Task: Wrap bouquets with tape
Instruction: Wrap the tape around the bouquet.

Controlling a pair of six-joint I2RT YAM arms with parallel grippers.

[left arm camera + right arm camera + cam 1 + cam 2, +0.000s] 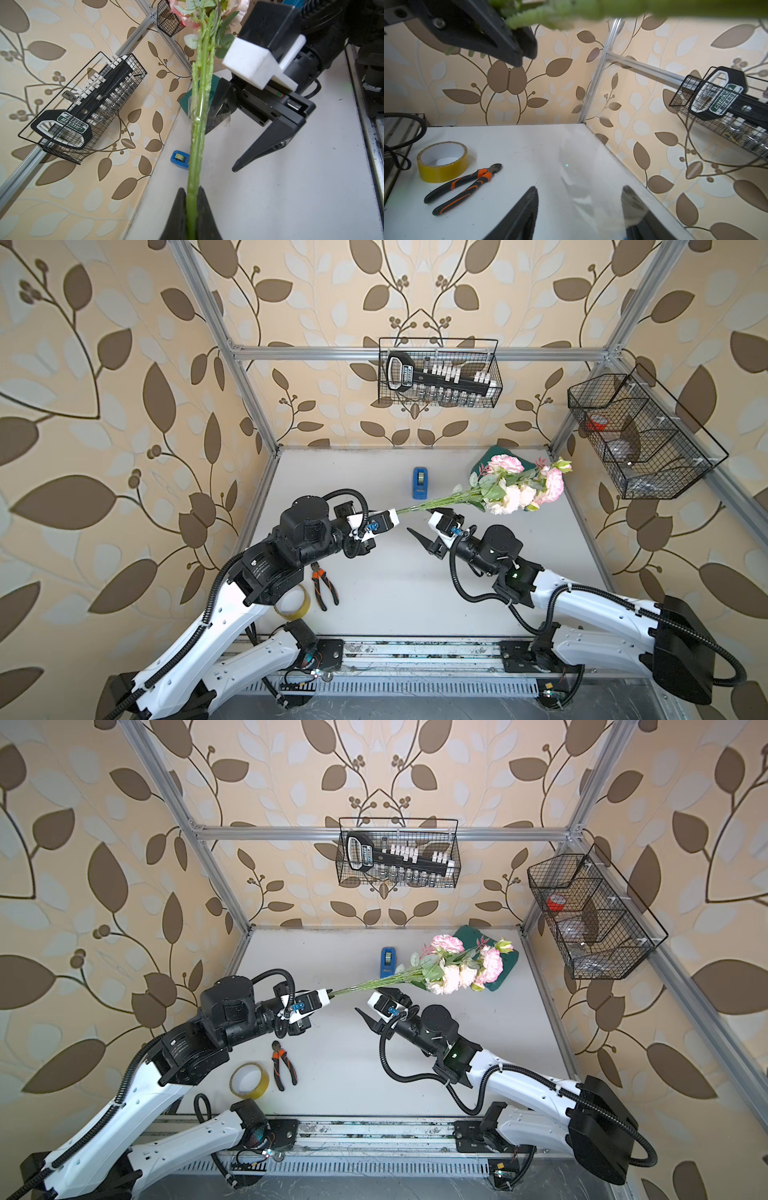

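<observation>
Bouquets point(511, 491): one bunch, three stems point(200, 99), clamped in left jaws; two tapes on the table.

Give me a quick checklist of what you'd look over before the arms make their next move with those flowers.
1. Bouquet of pink and cream roses on green stems gripped: ok, the left pincer is shut on the stem ends.
2. Right pincer free: ok, open beside the stems, clamping nothing.
3. Tape wrapped fully round the stems: cannot tell; a clear strip clings to them, its loose end by the right pincer.
4. Small blue tape dispenser reachable: ok, standing alone on the white table.
5. Orange-handled pliers and yellow tape ring out of the way: ok, lying well away from the stems.
</observation>
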